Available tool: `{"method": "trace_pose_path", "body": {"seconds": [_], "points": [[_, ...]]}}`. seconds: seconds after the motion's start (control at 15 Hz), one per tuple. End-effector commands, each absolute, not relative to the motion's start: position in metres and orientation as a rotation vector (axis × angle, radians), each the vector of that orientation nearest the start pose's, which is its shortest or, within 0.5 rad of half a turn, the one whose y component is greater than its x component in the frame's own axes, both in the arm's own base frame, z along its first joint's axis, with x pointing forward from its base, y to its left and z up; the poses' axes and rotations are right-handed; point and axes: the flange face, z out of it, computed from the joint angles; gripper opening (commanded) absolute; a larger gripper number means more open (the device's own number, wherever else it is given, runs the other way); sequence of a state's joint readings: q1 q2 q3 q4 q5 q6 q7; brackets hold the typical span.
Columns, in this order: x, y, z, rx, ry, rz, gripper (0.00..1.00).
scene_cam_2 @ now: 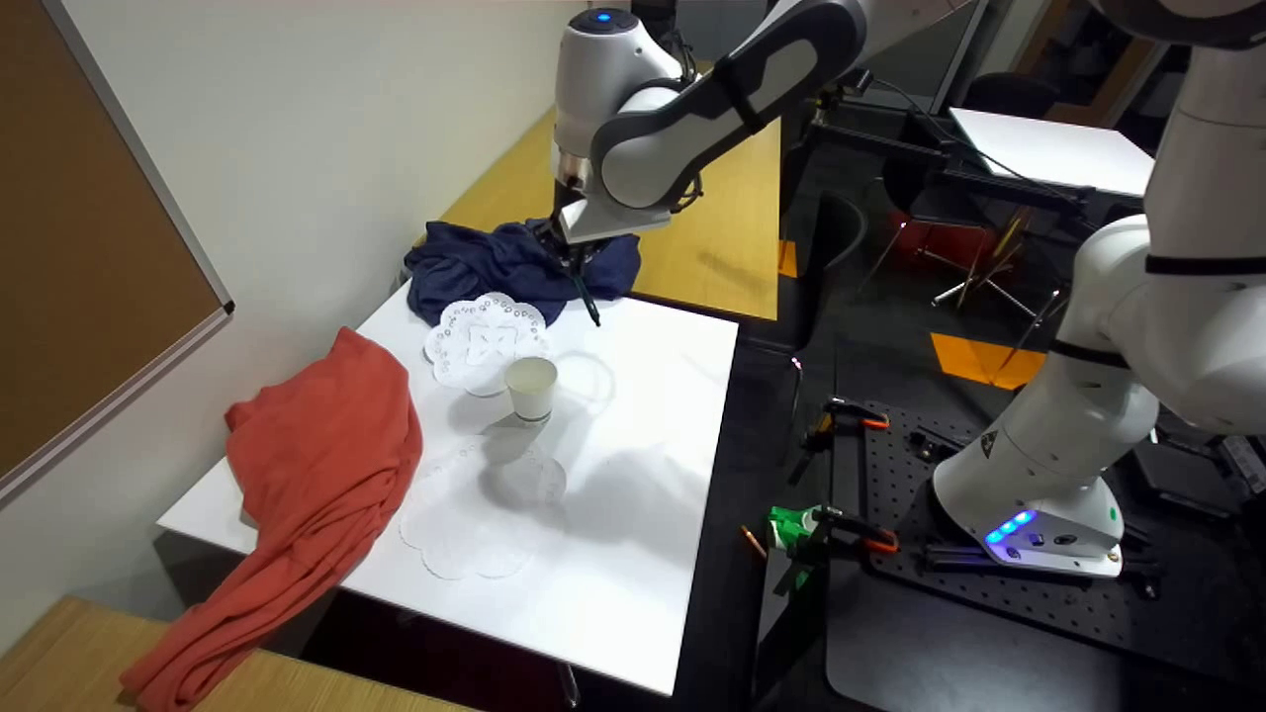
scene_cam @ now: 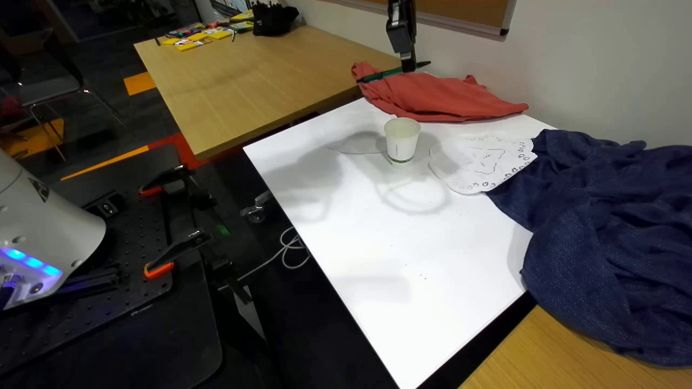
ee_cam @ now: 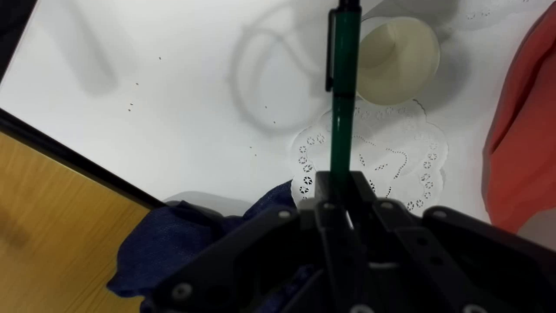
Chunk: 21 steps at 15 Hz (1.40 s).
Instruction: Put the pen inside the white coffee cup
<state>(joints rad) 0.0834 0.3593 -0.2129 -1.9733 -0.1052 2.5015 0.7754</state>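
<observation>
The pen (ee_cam: pixel 344 87) is dark green with a black clip and tip. My gripper (ee_cam: pixel 341 180) is shut on it, and the pen sticks out from the fingertips. In an exterior view the pen (scene_cam: pixel 381 75) lies near level across the gripper (scene_cam: pixel 409 65). The pen (scene_cam_2: pixel 587 299) and gripper (scene_cam_2: pixel 574 263) also show raised in front of the dark blue cloth. The white coffee cup (scene_cam: pixel 402 141) stands upright on the white table, apart from the pen and lower than it. The cup (scene_cam_2: pixel 532 389) shows its open top; in the wrist view the cup (ee_cam: pixel 402 65) is partly behind the pen.
A paper doily (scene_cam: pixel 470 167) lies beside the cup, and another faint doily (scene_cam_2: pixel 485 514) lies on the white table (scene_cam_2: pixel 633 593). A red cloth (scene_cam_2: pixel 326 465) and a dark blue cloth (scene_cam: pixel 611 232) lie at opposite ends. A wall with a board (scene_cam_2: pixel 89 227) runs along one side.
</observation>
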Motion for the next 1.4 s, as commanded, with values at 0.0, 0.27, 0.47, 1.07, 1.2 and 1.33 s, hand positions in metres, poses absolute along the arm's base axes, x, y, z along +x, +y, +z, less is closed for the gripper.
{"method": "trace_pose_path", "body": {"seconds": [0.0,0.27,0.47,1.07,1.2,1.33], "points": [[0.626,-0.055,0.312,-2.968,1.323,-0.439,0.03],[0.635,-0.037,0.303,-3.013,1.391,-0.573,0.03],[0.643,-0.028,0.29,-3.042,1.449,-0.679,0.03],[0.653,-0.006,0.264,-3.097,1.439,-0.847,0.12],[0.654,-0.004,0.264,-3.104,1.425,-0.854,0.12],[0.654,-0.004,0.264,-3.104,1.424,-0.857,0.12]]}}
